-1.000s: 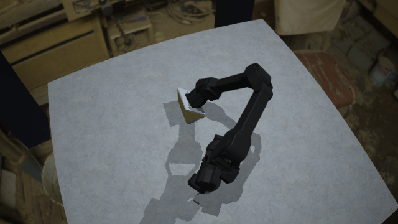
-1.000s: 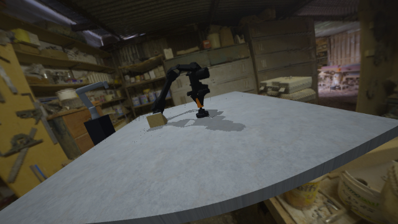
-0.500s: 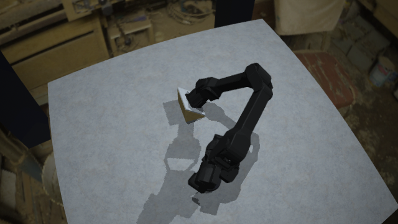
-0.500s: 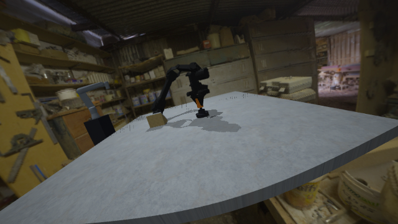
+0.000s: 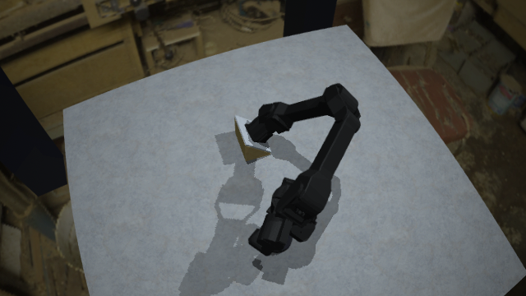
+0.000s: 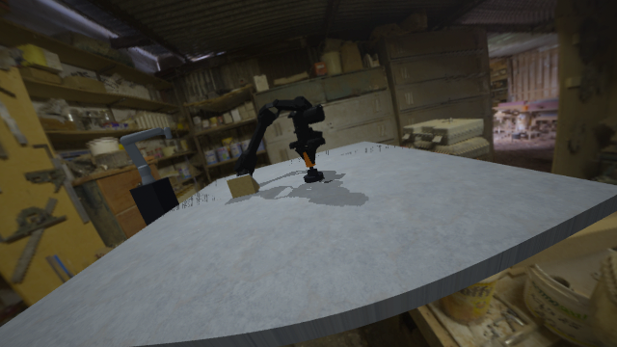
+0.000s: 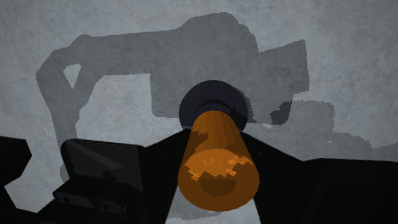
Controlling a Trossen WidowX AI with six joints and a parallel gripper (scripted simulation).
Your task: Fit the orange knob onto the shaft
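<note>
Orange is the one knob (image 6: 308,160) (image 7: 218,175), between the jaws of the one gripper (image 6: 308,145) (image 7: 214,135), partly open and closed on it. It stands over the one round pedestal (image 6: 313,176) (image 7: 212,92). Whether the shaft is inside its hole, I cannot tell.

The shaft (image 6: 313,169) below the gripper (image 6: 308,150) (image 7: 218,165) is mostly hidden; from above, the arm covers the knob.

One knob (image 6: 308,160) (image 7: 218,172) — one pedestal (image 6: 313,177) (image 7: 189,107), seemingly.
</note>
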